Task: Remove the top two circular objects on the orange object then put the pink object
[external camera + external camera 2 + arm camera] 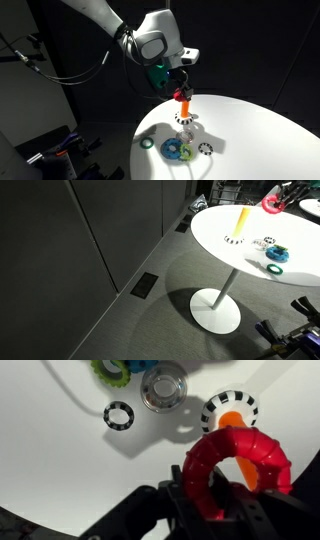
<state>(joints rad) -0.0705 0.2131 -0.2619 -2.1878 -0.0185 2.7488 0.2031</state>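
Pink ring (235, 445), glossy red-pink, centre hole, held by gripper (205, 498)

In an exterior view a round white table (212, 228) stands on a slim post with a flat round foot (215, 311) on grey carpet (110, 330). Dark wall panels (60, 250) run along the left, and a dark rectangular floor plate (144, 285) is set into the carpet near their base. On the tabletop a blue ring (276, 252) lies flat towards the right with a dark green ring (274, 269) just beside it on the near side, not touching, while the wrist view shows a light-green toothed ring (108, 369) against the blue one at its far edge.
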